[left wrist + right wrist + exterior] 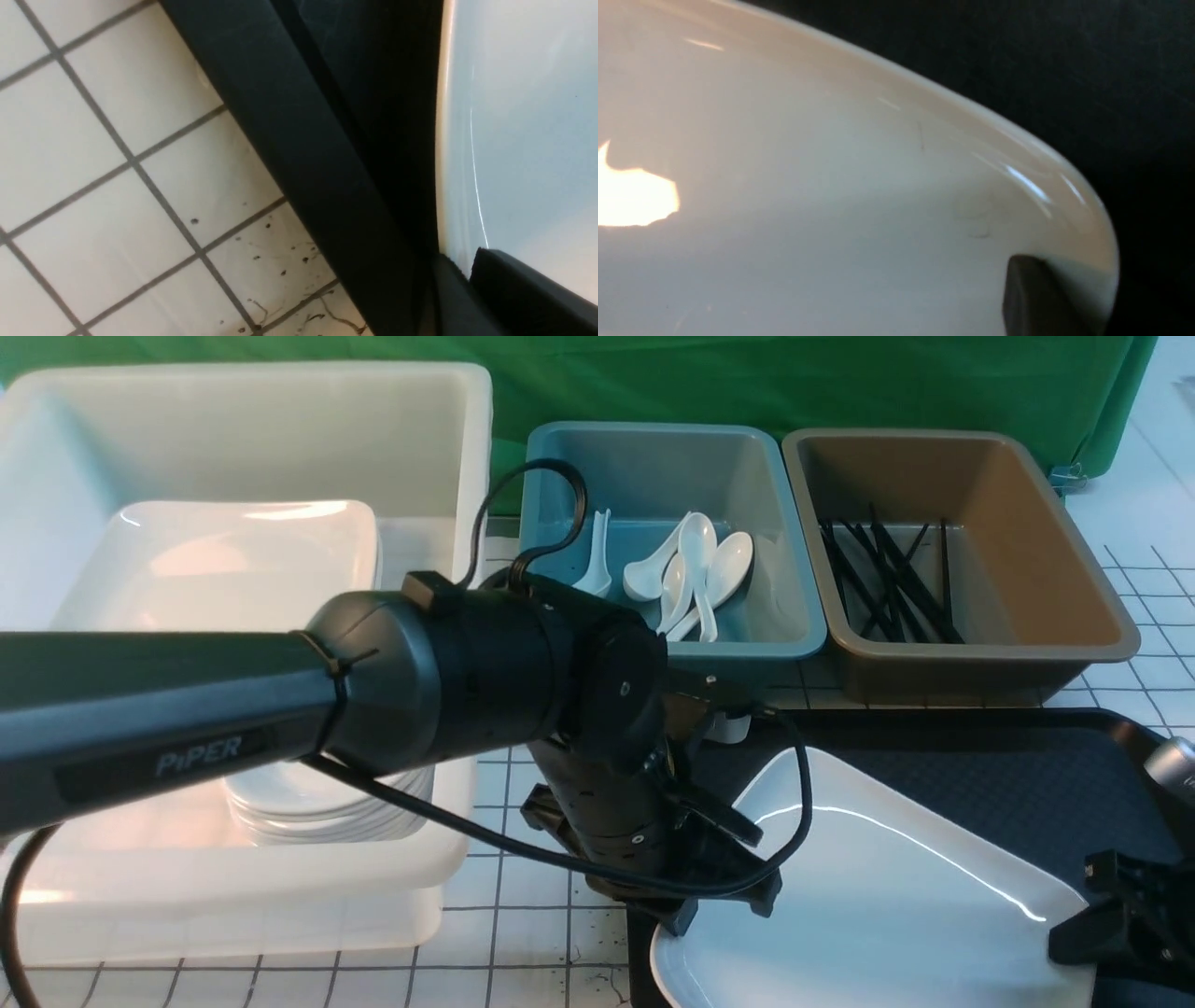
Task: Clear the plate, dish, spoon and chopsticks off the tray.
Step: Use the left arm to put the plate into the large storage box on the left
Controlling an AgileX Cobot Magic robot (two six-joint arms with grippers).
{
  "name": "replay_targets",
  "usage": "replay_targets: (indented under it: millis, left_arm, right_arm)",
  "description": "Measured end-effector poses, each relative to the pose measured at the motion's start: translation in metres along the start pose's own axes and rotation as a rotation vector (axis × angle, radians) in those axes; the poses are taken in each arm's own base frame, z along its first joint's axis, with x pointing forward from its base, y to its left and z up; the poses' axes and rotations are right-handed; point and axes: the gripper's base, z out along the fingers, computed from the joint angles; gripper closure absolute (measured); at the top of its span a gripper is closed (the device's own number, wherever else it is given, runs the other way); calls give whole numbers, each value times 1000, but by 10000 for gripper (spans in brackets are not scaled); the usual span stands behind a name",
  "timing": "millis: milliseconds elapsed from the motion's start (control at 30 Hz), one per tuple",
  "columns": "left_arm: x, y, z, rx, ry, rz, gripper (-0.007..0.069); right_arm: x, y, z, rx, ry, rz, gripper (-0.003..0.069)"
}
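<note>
The large white plate (887, 896) lies on the black tray (1027, 784). My left gripper (686, 910) is at the plate's left rim, by the tray's left edge. In the left wrist view its jaws (467, 268) pinch that rim, one finger above and one below, so it is shut on the plate. My right gripper (1088, 933) is at the plate's right corner. One of its fingers (1031, 298) rests over the plate's upper face (831, 210); the other is hidden underneath. No spoon or chopsticks show on the tray. A small white piece (733, 726) behind my left wrist is too hidden to name.
A blue tub (775, 523) behind the tray holds several white spoons (695, 569). The brown tub (1055, 569) to its right holds several black chopsticks (892, 583). A big white bin (467, 448) on the left holds a large plate (224, 560) and stacked small dishes (317, 807).
</note>
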Motion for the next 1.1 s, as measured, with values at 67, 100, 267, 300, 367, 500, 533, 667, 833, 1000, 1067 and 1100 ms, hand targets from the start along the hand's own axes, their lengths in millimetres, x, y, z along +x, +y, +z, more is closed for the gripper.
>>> replay_targets:
  millis: [67, 100, 267, 300, 367, 500, 533, 667, 833, 1000, 1067, 1100]
  left_arm:
    - [0, 0, 1, 4, 3, 12, 586]
    - [0, 0, 1, 4, 3, 12, 586]
    - [-1, -1, 6, 21, 4, 52, 578]
    - [-1, -1, 7, 26, 9, 69, 570]
    - [0, -1, 12, 41, 24, 91, 545]
    - [1, -3, 17, 74, 43, 113, 449]
    - [1, -4, 18, 79, 44, 111, 424]
    - [0, -8, 20, 111, 33, 84, 300]
    - [-3, -12, 35, 140, 12, 53, 218]
    - [-3, -13, 46, 172, 25, 34, 219]
    - [-3, -12, 48, 181, 27, 38, 233]
    - [-4, -12, 48, 186, 28, 39, 253]
  right_arm:
    - [-3, 0, -1, 2, -12, -6, 529]
    - [-3, 0, -1, 3, -12, -7, 529]
    - [-4, -1, -1, 14, -26, -10, 529]
    - [-4, -1, -1, 16, -28, -10, 529]
    - [-6, -1, -2, 20, -37, -15, 529]
    - [-9, -2, -2, 33, -57, -21, 532]
    - [-9, -2, -2, 34, -59, -23, 532]
    - [-10, -3, -2, 44, -72, -25, 532]
    - [-12, -3, -3, 52, -82, -26, 532]
    - [-12, -4, -3, 54, -85, -27, 532]
    - [-12, -4, -3, 56, -87, -27, 532]
    - [-12, -4, -3, 57, -88, -27, 531]
